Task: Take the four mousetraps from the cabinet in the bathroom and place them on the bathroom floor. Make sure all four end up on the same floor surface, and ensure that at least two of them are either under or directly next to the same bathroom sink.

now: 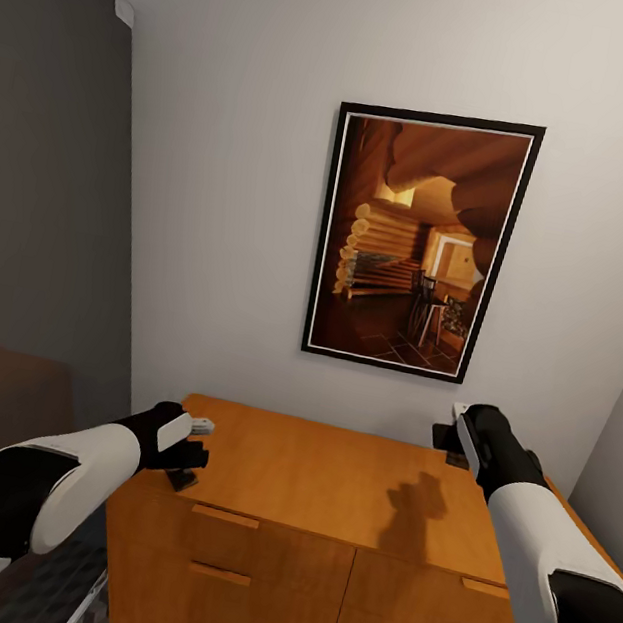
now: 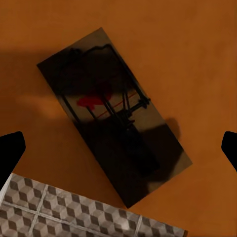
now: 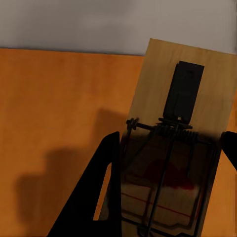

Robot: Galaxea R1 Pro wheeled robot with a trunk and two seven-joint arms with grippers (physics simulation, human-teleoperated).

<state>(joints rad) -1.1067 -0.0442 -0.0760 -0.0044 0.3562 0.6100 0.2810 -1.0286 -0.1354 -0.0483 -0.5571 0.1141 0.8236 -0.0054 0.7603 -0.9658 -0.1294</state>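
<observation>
From the head camera you face the cabinet (image 1: pixel 323 486) under a framed picture (image 1: pixel 420 240). Your left gripper (image 1: pixel 188 453) hangs over its near left corner, and your right arm (image 1: pixel 528 530) reaches to the far right corner.

At your left wrist, a mousetrap (image 2: pixel 113 116) lies flat on the cabinet top near the edge, floor tiles (image 2: pixel 74 210) below. The fingertips (image 2: pixel 11 150) stand wide apart, clear of it.

At your right wrist, a second mousetrap (image 3: pixel 173 143) sits between the fingers (image 3: pixel 98 197); it seems gripped, but I cannot tell.
</observation>
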